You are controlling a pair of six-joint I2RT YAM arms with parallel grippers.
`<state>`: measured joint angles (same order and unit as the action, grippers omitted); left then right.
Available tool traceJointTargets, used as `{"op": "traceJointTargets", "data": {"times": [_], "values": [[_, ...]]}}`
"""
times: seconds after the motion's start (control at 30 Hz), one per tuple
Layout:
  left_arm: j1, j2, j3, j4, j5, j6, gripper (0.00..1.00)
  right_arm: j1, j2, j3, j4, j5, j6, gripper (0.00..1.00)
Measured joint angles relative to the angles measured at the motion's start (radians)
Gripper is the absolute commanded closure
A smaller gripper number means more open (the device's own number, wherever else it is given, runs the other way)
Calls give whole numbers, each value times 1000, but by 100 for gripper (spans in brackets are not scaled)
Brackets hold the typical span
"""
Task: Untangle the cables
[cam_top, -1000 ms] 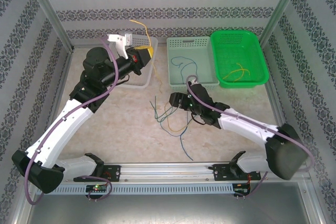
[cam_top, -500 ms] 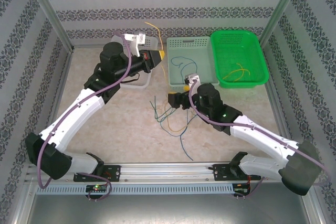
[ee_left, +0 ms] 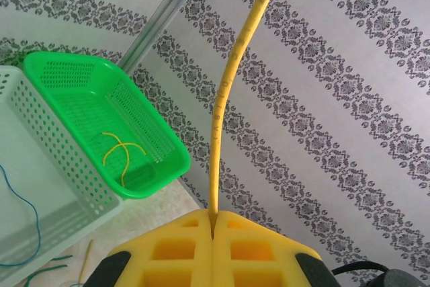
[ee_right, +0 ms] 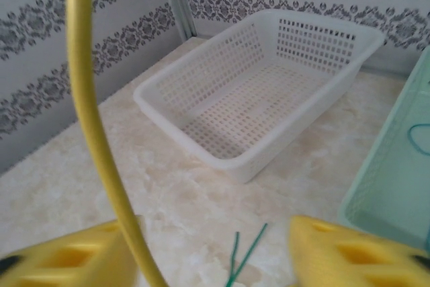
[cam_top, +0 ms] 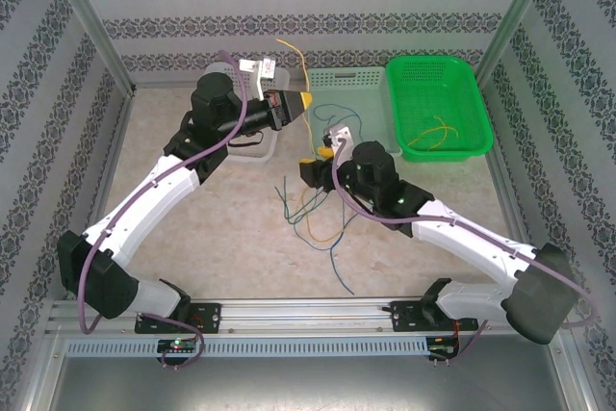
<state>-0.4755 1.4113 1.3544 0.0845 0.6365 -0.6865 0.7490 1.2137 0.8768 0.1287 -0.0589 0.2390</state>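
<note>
Taking the pale green basket [cam_top: 358, 75] as my mark, I see the white basket [ee_right: 269, 99] just left of it and the bright green basket [cam_top: 438, 108] touching its right side. The left gripper [cam_top: 304, 100], clamped on a rising yellow cable [ee_left: 228, 99], hangs over its left rim, and the right gripper [cam_top: 308, 168], jaws apart, blocks its near-left corner above the loose cables [cam_top: 313, 218]. Bare table [cam_top: 212, 228] lies open farther in front and left of it.
</note>
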Motion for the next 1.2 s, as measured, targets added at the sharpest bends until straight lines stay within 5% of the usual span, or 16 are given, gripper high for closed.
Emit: {"op": "traceJointTargets", "data": {"times": [0.07,0.13,0.33,0.8,1.2], "values": [[0,7,0,0,4,-5,86,0,-1,7,-1,-1,-2,89],[0,10,0,-2,3,-9,68,-2,-9,7,-8,1,1,100],[0,10,6,-47,-35,24,2,-79,-77,44,-164,30,-8,100],[0,10,7,-189,-127,102,0,-544,-58,482,-626,92,-76,100],[0,17,7,-213,-167,120,0,-659,225,911,-728,176,-268,100]]}}
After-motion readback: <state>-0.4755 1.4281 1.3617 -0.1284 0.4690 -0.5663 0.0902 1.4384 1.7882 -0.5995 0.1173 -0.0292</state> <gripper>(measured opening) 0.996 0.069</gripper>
